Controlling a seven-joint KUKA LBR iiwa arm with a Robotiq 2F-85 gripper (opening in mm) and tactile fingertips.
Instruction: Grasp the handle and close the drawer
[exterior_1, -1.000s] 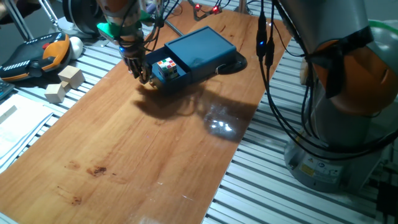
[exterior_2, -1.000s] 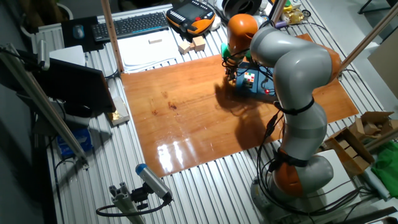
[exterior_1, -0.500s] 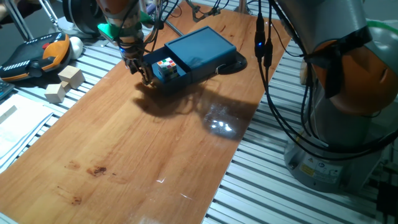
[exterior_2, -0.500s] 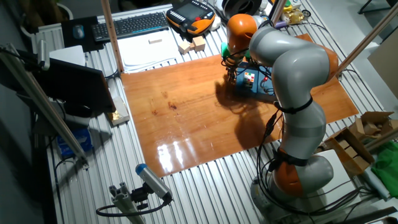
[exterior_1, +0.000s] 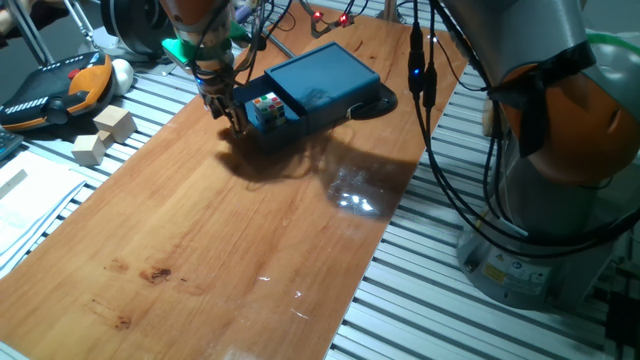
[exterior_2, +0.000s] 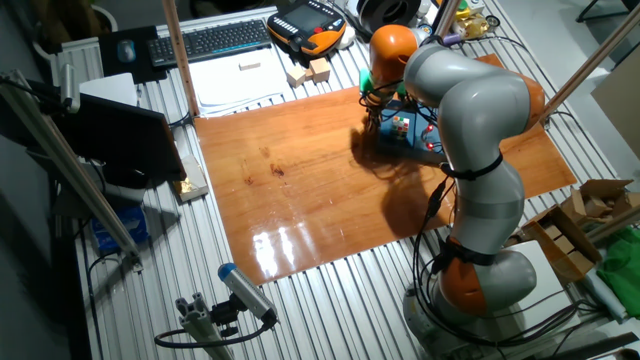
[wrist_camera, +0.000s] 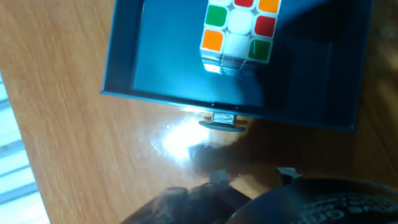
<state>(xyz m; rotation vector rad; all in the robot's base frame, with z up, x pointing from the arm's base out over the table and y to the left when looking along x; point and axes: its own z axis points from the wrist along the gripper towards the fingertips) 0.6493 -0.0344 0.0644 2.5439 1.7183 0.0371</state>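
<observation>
The dark teal drawer (exterior_1: 262, 122) stands pulled out of its flat box (exterior_1: 325, 78) at the far end of the wooden board. A multicoloured puzzle cube (exterior_1: 266, 106) sits inside it, also clear in the hand view (wrist_camera: 239, 26). The handle (wrist_camera: 222, 120) is a small pale knob on the drawer's front wall (wrist_camera: 186, 102). My gripper (exterior_1: 234, 120) hangs just in front of that wall, pointing down. In the hand view its dark, blurred fingers (wrist_camera: 186, 198) are short of the knob and hold nothing. They look spread. In the other fixed view the gripper (exterior_2: 378, 128) is partly hidden by the arm.
Wooden blocks (exterior_1: 104, 135) and an orange-black pendant (exterior_1: 55, 88) lie left of the board on the slatted table. Black cables (exterior_1: 430, 90) hang right of the box. The arm's base (exterior_1: 560, 160) fills the right side. A keyboard (exterior_2: 215, 40) lies at the back.
My gripper has shifted a little closer to the drawer's front. The drawer and the cube have not visibly moved.
</observation>
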